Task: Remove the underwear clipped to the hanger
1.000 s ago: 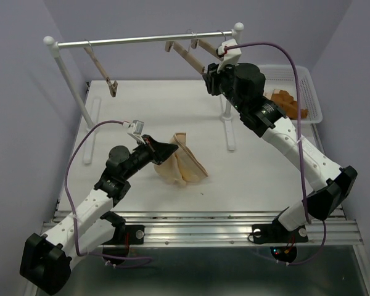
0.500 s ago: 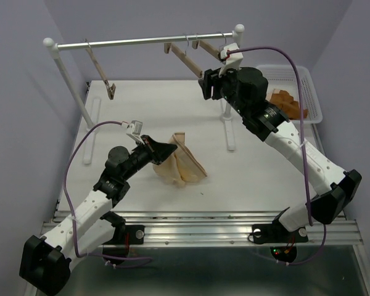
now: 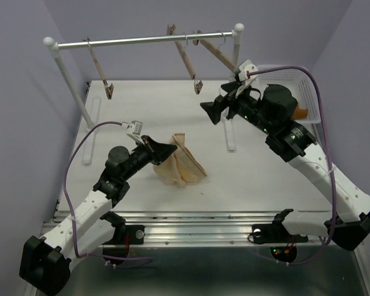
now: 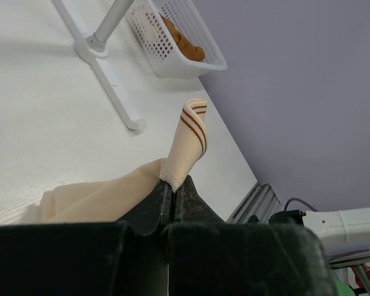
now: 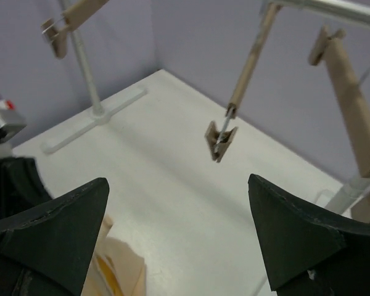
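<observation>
The underwear (image 3: 188,166) hangs from my left gripper above the white table, free of any clip. My left gripper (image 3: 172,148) is shut on its upper edge. In the left wrist view the striped waistband (image 4: 189,140) sticks up from the shut left gripper (image 4: 173,186). The hanger (image 3: 186,57), a light-wood bar, hangs steeply from the rail with its lower clip (image 3: 198,86) bare. That clip (image 5: 221,139) dangles ahead of my right gripper (image 5: 179,228), which is open and holds nothing. The right gripper (image 3: 213,111) hovers to the right of and below the clip. The underwear (image 5: 120,271) shows below it.
Two more wooden hangers (image 3: 100,69) (image 3: 220,54) hang on the silver rail (image 3: 142,41). The rack's right post and foot (image 3: 229,132) stand just below my right gripper. A white basket (image 3: 305,83) with a brown thing (image 3: 299,113) inside sits at the back right.
My right gripper opened, let go of the hanger's clip end and drew back. The hangers swung and now hang steeper. The left arm and underwear stayed put.
</observation>
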`<state>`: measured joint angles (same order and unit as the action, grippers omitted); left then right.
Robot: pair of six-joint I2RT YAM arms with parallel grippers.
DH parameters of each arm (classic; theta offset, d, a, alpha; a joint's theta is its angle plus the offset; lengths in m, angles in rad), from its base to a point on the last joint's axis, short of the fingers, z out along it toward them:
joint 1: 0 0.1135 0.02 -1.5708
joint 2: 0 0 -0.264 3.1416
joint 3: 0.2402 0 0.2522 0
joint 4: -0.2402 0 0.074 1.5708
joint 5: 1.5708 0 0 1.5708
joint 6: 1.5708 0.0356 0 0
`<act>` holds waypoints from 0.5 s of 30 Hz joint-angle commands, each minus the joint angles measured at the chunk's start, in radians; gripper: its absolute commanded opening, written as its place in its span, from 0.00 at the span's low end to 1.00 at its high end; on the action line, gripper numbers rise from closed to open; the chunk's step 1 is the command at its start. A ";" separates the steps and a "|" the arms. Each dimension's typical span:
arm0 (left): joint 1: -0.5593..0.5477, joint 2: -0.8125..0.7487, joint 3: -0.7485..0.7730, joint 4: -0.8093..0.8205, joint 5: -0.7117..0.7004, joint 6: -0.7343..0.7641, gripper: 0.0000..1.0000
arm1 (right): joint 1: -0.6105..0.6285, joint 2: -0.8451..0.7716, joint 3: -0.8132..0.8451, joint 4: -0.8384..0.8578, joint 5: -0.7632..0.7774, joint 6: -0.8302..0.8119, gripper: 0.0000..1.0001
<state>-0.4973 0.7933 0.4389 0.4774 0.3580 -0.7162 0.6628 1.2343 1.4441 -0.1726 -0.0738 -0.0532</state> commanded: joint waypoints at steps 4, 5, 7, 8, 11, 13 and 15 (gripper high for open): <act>0.000 -0.035 0.078 0.023 0.025 -0.002 0.00 | 0.011 -0.110 -0.262 -0.022 -0.524 -0.112 1.00; -0.001 -0.040 0.087 0.023 0.033 -0.003 0.00 | 0.011 -0.117 -0.287 -0.013 -0.546 -0.111 1.00; -0.001 -0.042 0.098 0.023 0.042 -0.006 0.00 | 0.011 -0.121 -0.327 -0.002 -0.601 -0.129 1.00; -0.001 -0.043 0.103 0.023 0.050 -0.006 0.00 | 0.011 -0.121 -0.362 0.005 -0.613 -0.135 1.00; -0.001 -0.046 0.116 0.023 0.052 -0.017 0.00 | 0.011 -0.111 -0.408 0.082 -0.682 -0.132 1.00; -0.001 -0.051 0.121 0.027 0.050 -0.029 0.00 | 0.011 -0.092 -0.458 0.210 -0.750 -0.088 1.00; -0.003 -0.055 0.124 0.035 0.045 -0.038 0.00 | 0.011 -0.056 -0.484 0.309 -0.759 -0.041 1.00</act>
<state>-0.4973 0.7643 0.5114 0.4515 0.3862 -0.7361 0.6693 1.1439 0.9894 -0.1154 -0.7063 -0.1524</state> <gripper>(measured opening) 0.048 0.997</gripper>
